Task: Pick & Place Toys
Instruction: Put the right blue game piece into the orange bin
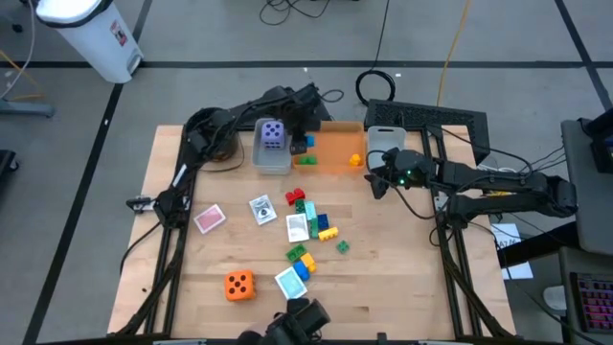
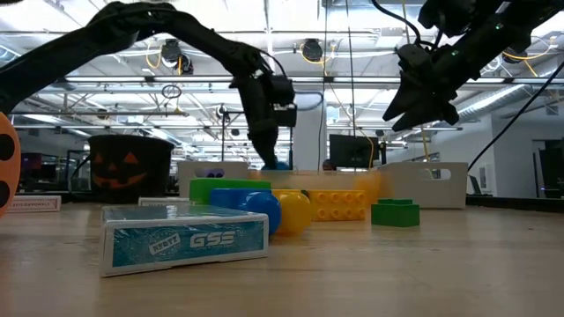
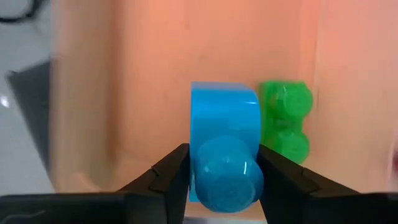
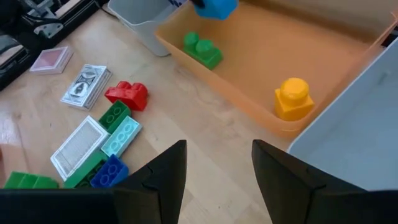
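A blue brick (image 3: 224, 155) is pinched in the left gripper (image 3: 221, 177) above the orange bin (image 1: 335, 153), beside a green brick (image 3: 285, 121) already lying inside. If released too near the wall, the brick may bounce out, or be knocked onto the grey bin (image 1: 271, 158) holding the purple die (image 1: 274, 134). The right gripper (image 4: 214, 168) is held spread and empty over the worktop (image 1: 402, 278) just beside the bin, where a yellow brick (image 4: 292, 99) sits. Both arms are crowded around one bin, so a collision is judged possible. Loose bricks, cards (image 1: 261, 209) and the orange die (image 1: 238, 285) are left on the worktop.
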Robot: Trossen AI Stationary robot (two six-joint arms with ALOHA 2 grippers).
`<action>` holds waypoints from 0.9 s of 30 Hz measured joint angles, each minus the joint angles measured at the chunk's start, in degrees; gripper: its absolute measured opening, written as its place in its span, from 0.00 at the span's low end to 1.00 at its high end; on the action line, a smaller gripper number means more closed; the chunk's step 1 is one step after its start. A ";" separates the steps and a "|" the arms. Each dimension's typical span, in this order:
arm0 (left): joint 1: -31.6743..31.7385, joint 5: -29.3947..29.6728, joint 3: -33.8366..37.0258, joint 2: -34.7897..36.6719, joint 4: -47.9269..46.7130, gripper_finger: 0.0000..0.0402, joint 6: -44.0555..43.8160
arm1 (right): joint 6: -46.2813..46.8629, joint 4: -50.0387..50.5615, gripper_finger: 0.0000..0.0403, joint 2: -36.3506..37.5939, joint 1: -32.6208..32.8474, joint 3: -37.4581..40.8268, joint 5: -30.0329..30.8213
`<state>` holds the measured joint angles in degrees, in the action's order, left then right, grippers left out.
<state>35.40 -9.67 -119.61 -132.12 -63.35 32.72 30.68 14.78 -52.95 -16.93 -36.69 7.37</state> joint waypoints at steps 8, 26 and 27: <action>-2.09 2.22 0.00 -2.58 -0.31 0.34 -1.13 | 0.15 0.07 0.42 0.00 0.13 0.00 -0.11; -3.02 6.14 -0.02 -3.17 -1.07 0.40 -3.24 | -1.55 0.14 0.42 0.00 0.13 0.00 -0.15; -3.02 6.14 -0.02 -3.17 -1.08 0.42 -3.26 | -1.55 0.14 0.42 0.00 0.13 0.00 -0.15</action>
<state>32.38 -3.53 -119.63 -135.29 -64.43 29.46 29.12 14.92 -52.95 -16.80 -36.69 7.22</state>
